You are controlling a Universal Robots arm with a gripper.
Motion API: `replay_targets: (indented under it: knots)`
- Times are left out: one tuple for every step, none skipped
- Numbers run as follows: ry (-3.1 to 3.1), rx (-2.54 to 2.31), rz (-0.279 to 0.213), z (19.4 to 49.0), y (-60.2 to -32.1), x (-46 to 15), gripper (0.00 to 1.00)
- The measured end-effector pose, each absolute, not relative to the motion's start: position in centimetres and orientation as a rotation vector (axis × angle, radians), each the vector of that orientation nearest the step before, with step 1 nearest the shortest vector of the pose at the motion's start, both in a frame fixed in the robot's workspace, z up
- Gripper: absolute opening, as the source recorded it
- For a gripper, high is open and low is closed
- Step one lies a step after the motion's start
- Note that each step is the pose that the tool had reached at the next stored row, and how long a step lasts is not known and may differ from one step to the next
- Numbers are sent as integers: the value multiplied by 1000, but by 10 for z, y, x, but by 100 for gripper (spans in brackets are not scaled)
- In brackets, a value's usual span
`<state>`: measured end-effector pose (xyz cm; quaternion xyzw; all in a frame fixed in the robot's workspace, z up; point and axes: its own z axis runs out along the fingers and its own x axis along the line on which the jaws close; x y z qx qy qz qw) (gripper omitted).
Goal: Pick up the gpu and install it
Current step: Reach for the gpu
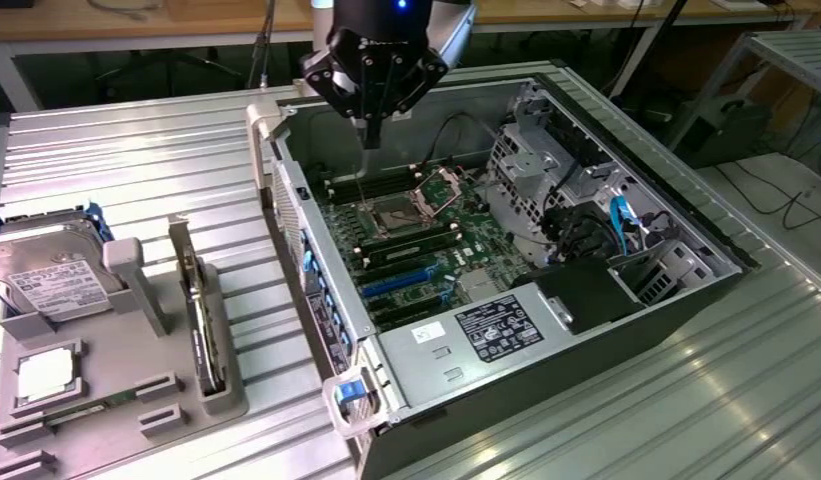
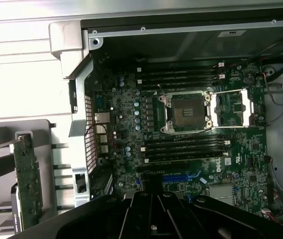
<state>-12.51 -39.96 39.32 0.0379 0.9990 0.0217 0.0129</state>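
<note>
My gripper (image 1: pixel 371 135) hangs over the open computer case (image 1: pixel 584 370), above the motherboard (image 1: pixel 424 250). Fingers pinched together, nothing held. Gpu (image 1: pixel 201 320) stands on edge in the grey tray (image 1: pixel 117 360) beside the case, untouched.

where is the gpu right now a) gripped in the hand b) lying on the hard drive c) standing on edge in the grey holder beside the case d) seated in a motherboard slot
C: the gpu stands on edge in the grey holder, outside the case, while the hand hangs over the motherboard.
</note>
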Motion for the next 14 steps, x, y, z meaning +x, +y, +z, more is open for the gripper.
replay_targets:
  knots:
    - [3113,118,68,393,-400,-125,11]
    - [3113,118,68,393,-400,-126,11]
    - [3113,118,68,393,-400,-126,11]
    - [3113,118,68,393,-400,-126,11]
    - [3113,118,68,393,-400,-127,11]
    - [3113,118,68,393,-400,-127,11]
    - [3113,118,68,393,-400,-127,11]
    - [3113,118,68,393,-400,-128,11]
    - [3113,118,68,393,-400,-128,11]
    - [3113,118,68,393,-400,-128,11]
    - [3113,118,68,393,-400,-128,11]
    - [3113,118,68,393,-400,-128,11]
    - [3113,118,68,393,-401,-129,11]
    - [3113,118,68,393,-401,-129,11]
